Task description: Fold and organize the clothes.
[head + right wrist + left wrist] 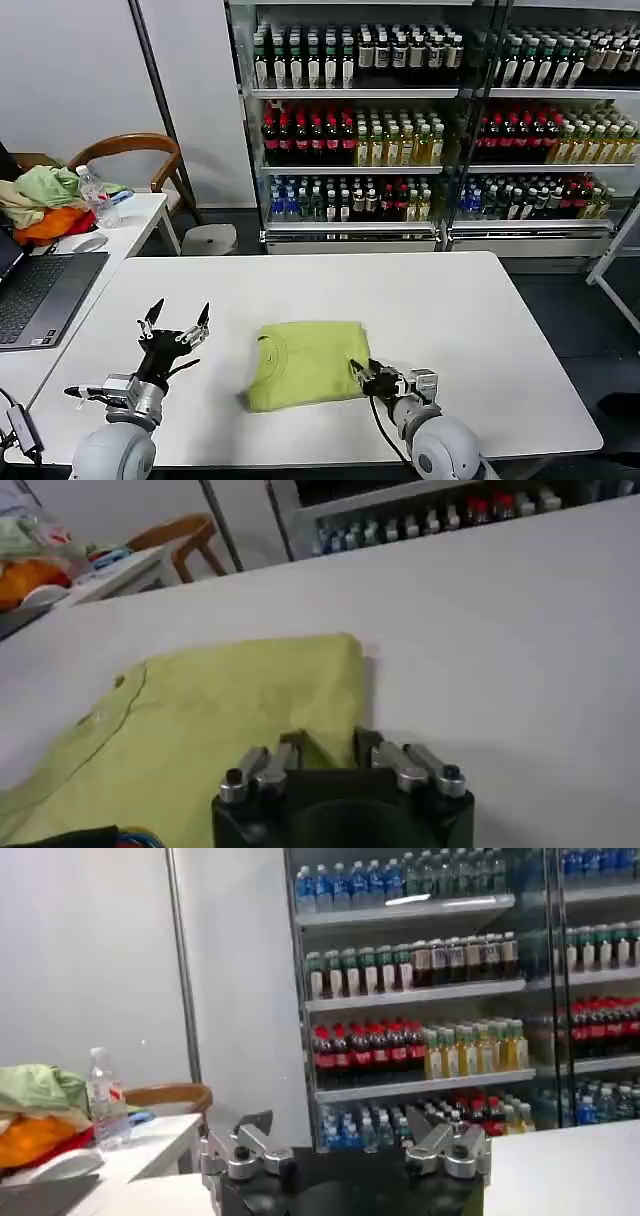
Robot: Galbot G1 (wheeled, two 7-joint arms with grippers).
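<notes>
T-shirt: lime yellow-green, folded into a rough rectangle, lying flat on the white surface, about mid-width and toward the robot's edge; neckline on the side facing the left tool; faint print near the collar.
Right tool: low at the T-shirt's right edge, near its robot-side corner; in the right wrist view the fingers sit close together with a fold of the yellow-green cloth pinched between the tips.
Left tool: raised above the surface, well apart from the T-shirt on its left side; fingers spread wide and pointing level toward the shelves, nothing between them; the left wrist view shows the same gap, bare.
Heap of garments: pale green, beige and orange, on a side surface far left of the T-shirt, with a clear bottle just beside it.
Laptop: dark, open, left of the T-shirt, beyond the left tool.
Drink shelves: behind the surface, rows of bottles.
Wooden chair: behind the heap.
</notes>
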